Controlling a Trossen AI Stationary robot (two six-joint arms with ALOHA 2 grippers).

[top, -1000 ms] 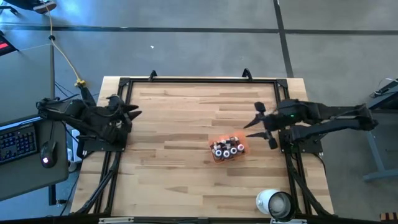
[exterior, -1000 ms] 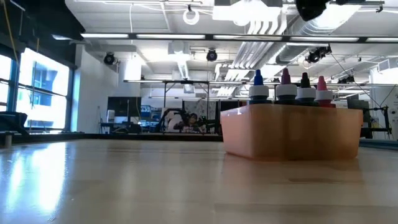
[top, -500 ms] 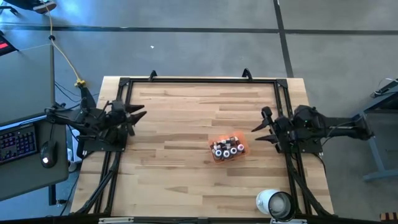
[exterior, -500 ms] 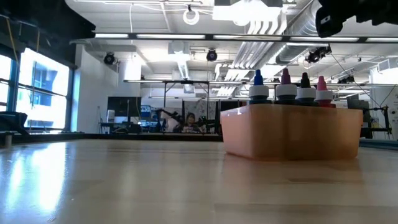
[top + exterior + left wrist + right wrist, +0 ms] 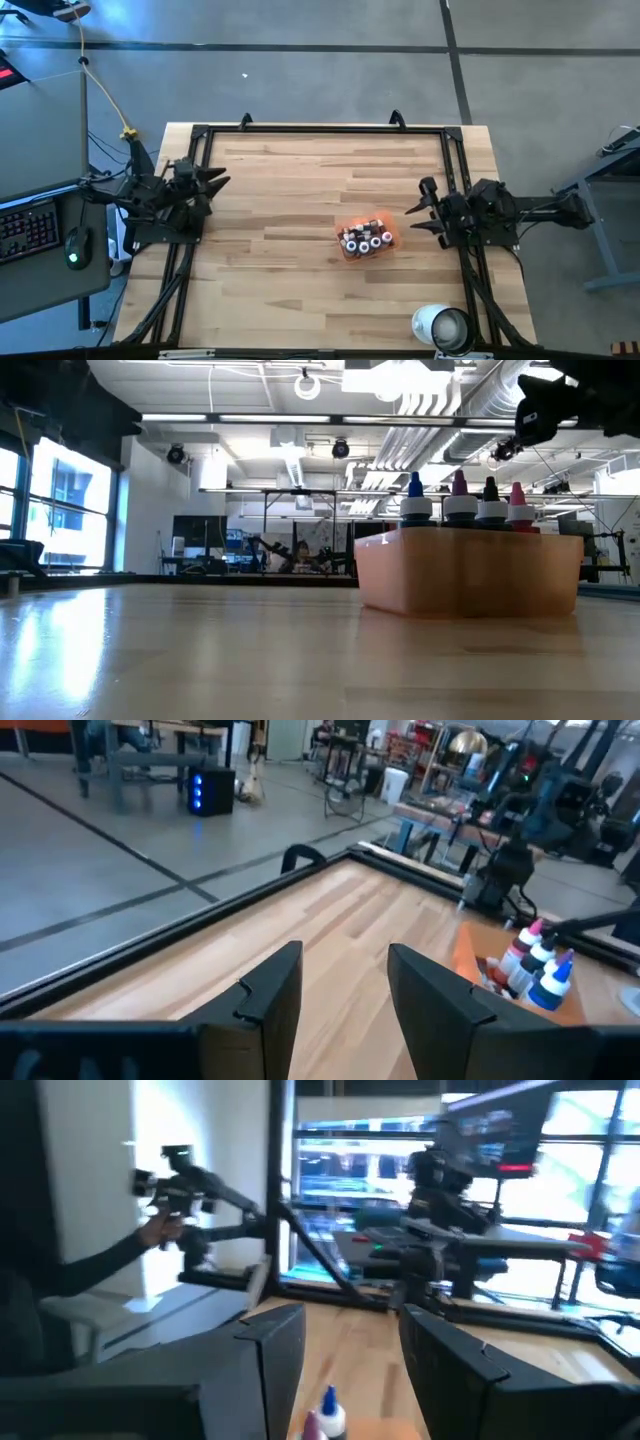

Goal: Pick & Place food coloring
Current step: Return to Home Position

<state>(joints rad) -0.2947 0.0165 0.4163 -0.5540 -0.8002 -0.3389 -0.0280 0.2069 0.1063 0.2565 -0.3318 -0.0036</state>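
Tiny whitish dropper bottles of food coloring [image 5: 365, 239], with pointed caps in blue, purple, dark and pink, stood packed upright in a smooth translucent orange tray [image 5: 470, 572] near the middle of the pale wood-plank surface [image 5: 290, 190]. The left hand [image 5: 221, 180] and right hand [image 5: 419, 204] hovered at opposite edges of it, each with its dark fingers spread apart.

Both arms held high at the counter's side edges.
The left claw [image 5: 218, 179] sits over the counter's left edge, fingers parted, pointing inward. The right claw [image 5: 420, 205] sits over the right edge, fingers spread about as wide, pointing back toward the left arm.
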